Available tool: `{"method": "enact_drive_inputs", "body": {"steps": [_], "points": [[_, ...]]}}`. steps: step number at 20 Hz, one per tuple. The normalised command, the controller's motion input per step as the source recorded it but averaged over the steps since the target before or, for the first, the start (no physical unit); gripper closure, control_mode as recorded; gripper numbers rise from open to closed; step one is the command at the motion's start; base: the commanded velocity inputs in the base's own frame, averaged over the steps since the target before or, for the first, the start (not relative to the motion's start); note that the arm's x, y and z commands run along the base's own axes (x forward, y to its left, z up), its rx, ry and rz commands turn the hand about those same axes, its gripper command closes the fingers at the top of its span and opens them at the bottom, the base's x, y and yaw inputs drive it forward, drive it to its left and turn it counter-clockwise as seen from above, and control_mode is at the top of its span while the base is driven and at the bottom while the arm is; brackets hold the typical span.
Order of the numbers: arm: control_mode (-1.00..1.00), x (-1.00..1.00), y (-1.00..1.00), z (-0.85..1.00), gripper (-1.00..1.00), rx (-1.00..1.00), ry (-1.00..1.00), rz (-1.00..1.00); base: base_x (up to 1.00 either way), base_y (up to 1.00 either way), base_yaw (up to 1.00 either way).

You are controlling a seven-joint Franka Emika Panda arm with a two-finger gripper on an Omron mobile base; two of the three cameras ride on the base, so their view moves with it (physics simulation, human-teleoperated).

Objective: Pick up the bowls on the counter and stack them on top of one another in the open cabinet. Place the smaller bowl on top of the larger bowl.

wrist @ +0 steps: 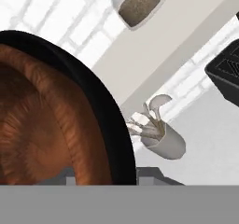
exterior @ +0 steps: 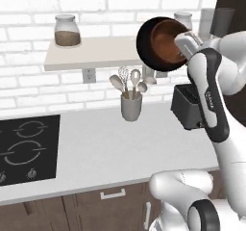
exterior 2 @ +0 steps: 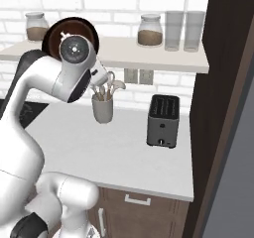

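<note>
The black bowl, tipped on edge with the brown bowl nested inside it, is seen raised in front of the middle of the shelf. The hand is seen at the bowls' right rim. A jar is seen on the shelf's left part. Below the shelf, a utensil holder and a toaster are seen on the surface.

bowl: black outside, brown inside | tilted | airborne before shelf

Toaster, utensil holder, jars
</note>
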Motion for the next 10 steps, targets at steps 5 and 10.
{"method": "enact_drive_inputs", "body": {"steps": [5, 10], "points": [[-1.0, 0.82, 0.34, 0.21, 1.0, 0.17, 0.15, -0.23, 0.0, 0.0, 0.0], [-1.0, 0.62, 0.19, 0.04, 1.0, 0.0, 0.26, -0.15, 0.0, 0.0, 0.0]]}}
